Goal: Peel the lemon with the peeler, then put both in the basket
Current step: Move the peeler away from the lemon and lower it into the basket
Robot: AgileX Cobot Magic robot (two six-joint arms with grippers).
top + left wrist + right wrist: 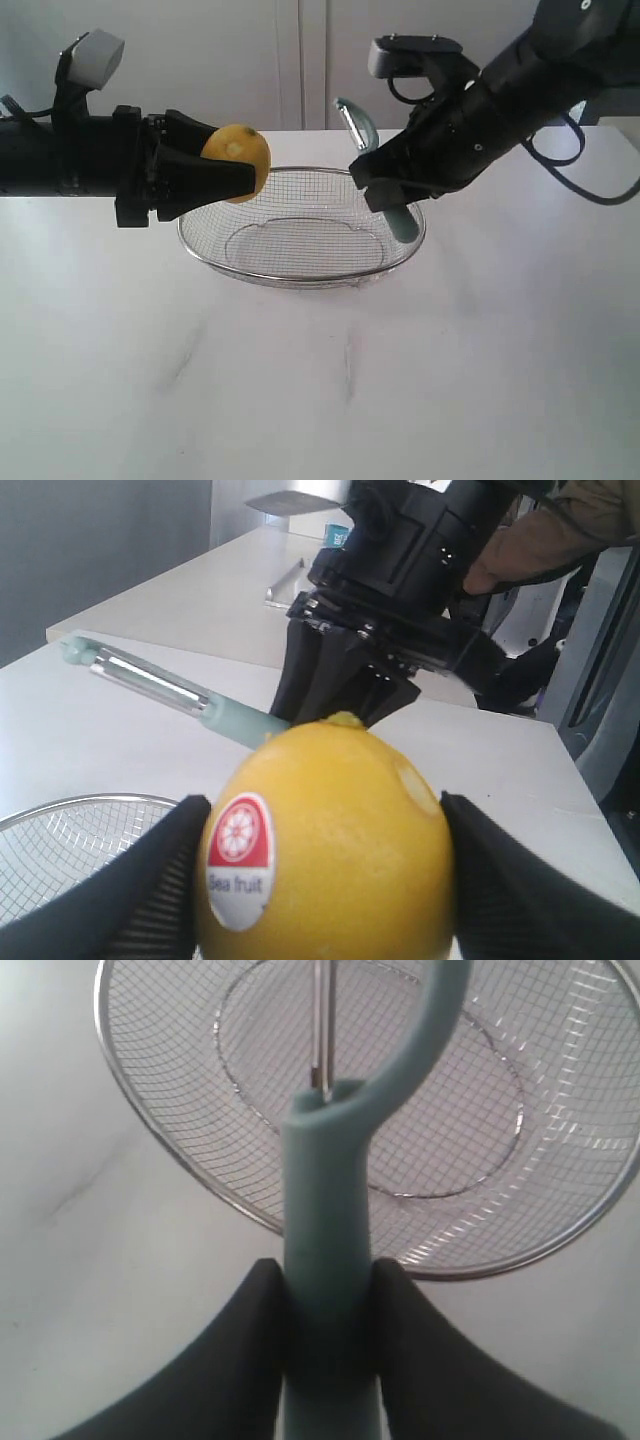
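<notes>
My left gripper is shut on the yellow lemon, held in the air above the left rim of the wire basket. The lemon carries a red and white sticker and fills the space between the black fingers. My right gripper is shut on the teal peeler, above the basket's right side, blade head pointing up and toward the lemon. In the right wrist view the peeler handle stands between the fingers, over the basket. A gap separates blade and lemon.
The basket sits on a white table. A pale wall stands behind. In the left wrist view, the right arm looms behind the lemon, with the peeler sticking out sideways, and a person's arm behind it.
</notes>
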